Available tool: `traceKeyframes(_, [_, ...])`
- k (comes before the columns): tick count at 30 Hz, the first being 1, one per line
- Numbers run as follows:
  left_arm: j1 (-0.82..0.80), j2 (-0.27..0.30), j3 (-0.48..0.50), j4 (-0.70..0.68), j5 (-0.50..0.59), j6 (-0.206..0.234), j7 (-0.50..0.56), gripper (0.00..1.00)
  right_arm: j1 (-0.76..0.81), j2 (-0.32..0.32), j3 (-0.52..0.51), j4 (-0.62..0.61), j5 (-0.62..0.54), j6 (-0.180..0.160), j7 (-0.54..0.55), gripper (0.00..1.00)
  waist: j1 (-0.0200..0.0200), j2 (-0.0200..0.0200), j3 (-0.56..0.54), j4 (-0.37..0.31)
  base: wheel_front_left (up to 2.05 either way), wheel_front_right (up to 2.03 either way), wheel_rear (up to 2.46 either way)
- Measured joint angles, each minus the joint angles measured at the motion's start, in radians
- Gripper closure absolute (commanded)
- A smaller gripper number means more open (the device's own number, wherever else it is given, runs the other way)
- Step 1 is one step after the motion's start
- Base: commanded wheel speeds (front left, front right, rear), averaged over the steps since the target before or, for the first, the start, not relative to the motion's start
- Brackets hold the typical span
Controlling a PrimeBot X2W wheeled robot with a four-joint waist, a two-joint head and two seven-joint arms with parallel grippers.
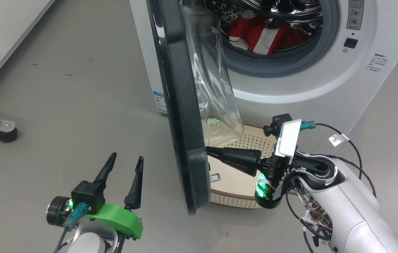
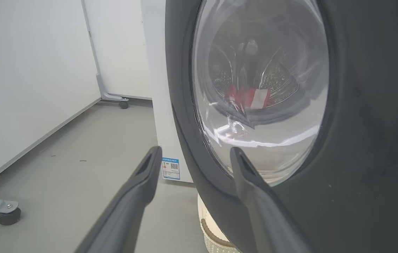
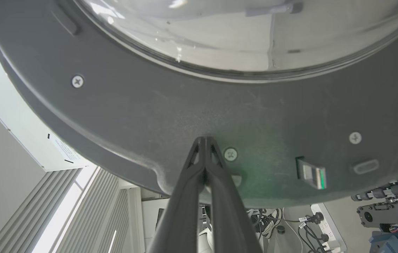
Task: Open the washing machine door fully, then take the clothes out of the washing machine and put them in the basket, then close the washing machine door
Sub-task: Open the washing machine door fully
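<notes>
The machine (image 1: 290, 88) fills the upper right of my head view, its mouth uncovered. The door (image 1: 181, 116) stands about half open, edge-on to me. Its rim runs top to bottom and its glass bowl bulges to my right, over the basket (image 1: 234, 200) on the floor below the mouth. The clothes (image 1: 262, 35) lie in the drum. My right gripper (image 1: 209, 151) is pinched shut on nothing, tips against the door's inner face near its lower rim. My left gripper (image 1: 127, 157) gapes wide and empty, just outside the door. I judge two risks: the closed tips skidding off the smooth plastic, or the door swinging into my left fingers.
</notes>
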Motion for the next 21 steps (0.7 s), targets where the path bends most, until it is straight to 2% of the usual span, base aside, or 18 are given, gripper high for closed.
traceKeyframes(5, [0.000,0.000,0.003,-0.006,0.000,0.003,0.000,0.00,0.000,0.002,0.041,-0.013,0.014,0.000,-0.010,1.00,0.0000,0.0000,0.001,0.008,0.00,0.00,0.00])
traceKeyframes(13, [0.001,0.000,0.004,-0.019,-0.002,0.008,0.000,0.00,0.005,0.002,0.049,-0.035,0.047,0.000,-0.060,1.00,0.0000,0.0000,0.004,0.010,0.00,0.00,0.00])
traceKeyframes(21, [0.017,0.001,0.012,-0.022,-0.008,0.013,0.000,0.00,0.055,0.006,-0.058,-0.088,0.093,0.000,-0.179,1.00,0.0000,0.0000,0.003,0.000,0.00,0.00,0.00])
